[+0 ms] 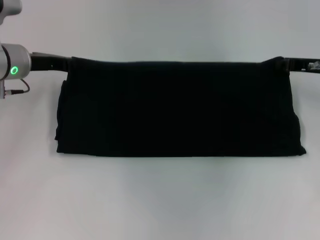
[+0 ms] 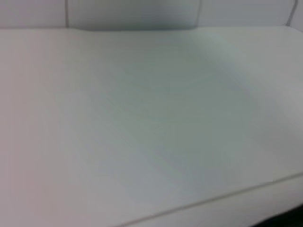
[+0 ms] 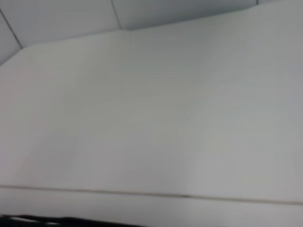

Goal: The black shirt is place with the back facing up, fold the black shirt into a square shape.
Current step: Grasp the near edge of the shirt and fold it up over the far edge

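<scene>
With each hand, left hand [image 1: 69,64] and right hand [image 1: 281,64], apparently pinching a far corner of the black shirt [image 1: 177,110], draw both evenly toward the far edge of the tabletop [image 1: 160,200], keeping the fold line straight.

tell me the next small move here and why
Probably let go of the far edge. The black shirt already lies as a wide folded band on the table, with the left end effector and right end effector at its far corners.

Black shirt [image 1: 177,107]: plain black soft fabric, no lettering visible; folded into a wide horizontal band on the white table; lower edge straight; far edge taut.
</scene>
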Controlling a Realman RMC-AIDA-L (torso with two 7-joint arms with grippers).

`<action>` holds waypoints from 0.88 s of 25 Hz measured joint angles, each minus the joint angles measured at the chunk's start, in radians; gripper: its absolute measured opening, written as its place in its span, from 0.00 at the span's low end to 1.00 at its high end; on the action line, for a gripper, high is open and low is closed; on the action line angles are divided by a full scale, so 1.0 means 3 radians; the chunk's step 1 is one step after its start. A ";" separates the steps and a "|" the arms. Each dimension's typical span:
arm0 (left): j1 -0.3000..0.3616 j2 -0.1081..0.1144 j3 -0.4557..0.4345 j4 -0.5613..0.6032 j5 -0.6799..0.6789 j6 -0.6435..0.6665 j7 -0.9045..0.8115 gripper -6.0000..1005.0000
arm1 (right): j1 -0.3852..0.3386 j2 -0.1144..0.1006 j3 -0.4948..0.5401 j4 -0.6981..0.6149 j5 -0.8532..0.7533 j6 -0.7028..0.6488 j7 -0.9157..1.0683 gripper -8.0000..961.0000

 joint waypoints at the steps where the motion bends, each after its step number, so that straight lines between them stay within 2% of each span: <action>1: -0.0004 0.0000 0.0003 -0.0003 -0.0008 -0.0046 0.0000 0.01 | 0.0012 -0.0003 0.0000 0.0000 0.0001 0.0027 0.0000 0.06; 8: -0.0054 -0.0010 0.0019 -0.0030 -0.0016 -0.0165 0.0032 0.02 | 0.0101 -0.0013 -0.0001 0.0033 0.0009 0.0187 -0.0007 0.06; 18: -0.0058 -0.0047 0.0147 -0.0178 -0.0138 -0.0497 0.0104 0.06 | 0.0078 0.0031 -0.0002 0.0088 0.0009 0.0379 -0.0083 0.06; 22: -0.0080 -0.0054 0.0149 -0.0264 -0.0245 -0.0603 0.0194 0.07 | 0.0089 0.0078 0.0013 0.0101 0.0018 0.0487 -0.0135 0.06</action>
